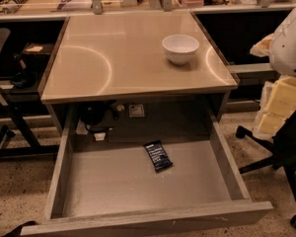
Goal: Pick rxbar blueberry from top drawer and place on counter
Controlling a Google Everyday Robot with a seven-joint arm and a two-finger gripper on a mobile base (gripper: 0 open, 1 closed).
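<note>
Looking down, we see the rxbar blueberry [158, 155] lying flat in the open top drawer [138, 191], below the counter [118, 58]. Our gripper is in view below the white arm [291, 38] at the right; it is fully open.
</note>
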